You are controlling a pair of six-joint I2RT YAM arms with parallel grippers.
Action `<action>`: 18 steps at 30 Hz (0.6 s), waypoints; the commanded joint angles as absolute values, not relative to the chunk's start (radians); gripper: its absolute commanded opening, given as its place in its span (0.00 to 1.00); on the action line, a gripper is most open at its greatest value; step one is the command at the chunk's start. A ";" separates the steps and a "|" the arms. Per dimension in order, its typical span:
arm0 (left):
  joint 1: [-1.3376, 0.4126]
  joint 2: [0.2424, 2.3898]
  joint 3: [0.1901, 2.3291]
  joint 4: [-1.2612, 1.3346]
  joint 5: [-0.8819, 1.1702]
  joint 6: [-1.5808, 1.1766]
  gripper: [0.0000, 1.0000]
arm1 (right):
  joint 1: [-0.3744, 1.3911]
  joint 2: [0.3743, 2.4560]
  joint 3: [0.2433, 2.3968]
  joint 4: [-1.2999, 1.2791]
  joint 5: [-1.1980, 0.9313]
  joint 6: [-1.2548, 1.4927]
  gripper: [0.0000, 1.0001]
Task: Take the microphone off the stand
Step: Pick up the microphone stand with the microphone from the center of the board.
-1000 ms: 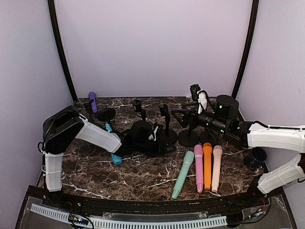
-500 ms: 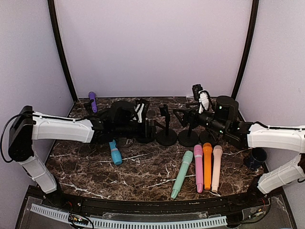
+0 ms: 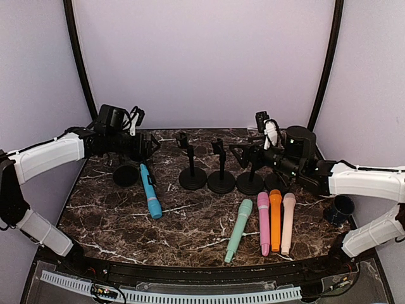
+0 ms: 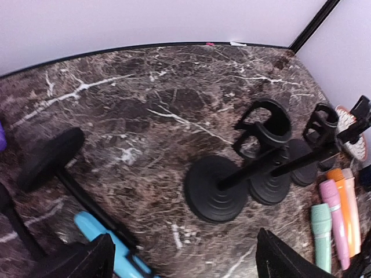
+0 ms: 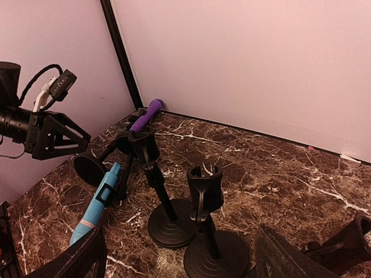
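Observation:
A purple microphone (image 5: 145, 115) sits in a stand clip at the back left; the top view hides it behind my left arm. A blue microphone (image 3: 150, 191) lies on the table, clipped in a tipped stand whose base (image 3: 125, 174) rests beside it; it also shows in the left wrist view (image 4: 107, 242) and the right wrist view (image 5: 95, 201). My left gripper (image 3: 144, 147) is open and empty, above that tipped stand. My right gripper (image 3: 243, 154) is open and empty, hovering over the right-hand empty stands.
Four empty black stands (image 3: 192, 172) (image 3: 221, 176) (image 3: 251, 178) stand in a row mid-table. Green (image 3: 239, 229), pink (image 3: 263, 221), orange (image 3: 275, 218) and peach (image 3: 288, 221) microphones lie at the front right. A dark cup (image 3: 342, 209) sits at the right edge.
My left arm has swung from the middle of the table to the back left, its gripper now over the tipped stand. The right arm has barely moved.

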State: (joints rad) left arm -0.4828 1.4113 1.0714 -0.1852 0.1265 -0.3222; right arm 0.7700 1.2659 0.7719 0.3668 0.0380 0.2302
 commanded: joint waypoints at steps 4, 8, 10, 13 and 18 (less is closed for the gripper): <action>-0.319 1.549 1.266 -0.373 0.157 0.196 0.87 | 0.764 1.280 0.787 0.400 -0.037 0.255 0.88; -0.295 1.640 1.332 -0.345 0.122 0.357 0.89 | 0.764 1.285 0.790 0.399 -0.043 0.251 0.88; -0.275 1.688 1.370 -0.345 0.126 0.404 0.89 | 0.764 1.288 0.792 0.395 -0.044 0.246 0.88; -0.247 1.759 1.412 -0.353 0.173 0.440 0.90 | 0.765 1.290 0.792 0.386 -0.042 0.241 0.88; -0.210 1.821 1.451 -0.350 0.164 0.456 0.90 | 0.764 1.287 0.787 0.374 -0.040 0.233 0.88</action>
State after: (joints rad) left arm -0.2386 1.8065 1.4109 -0.3325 0.1501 0.3893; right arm 0.7696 1.2846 0.7727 0.3592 -0.0307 0.2436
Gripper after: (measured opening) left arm 0.898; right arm 0.885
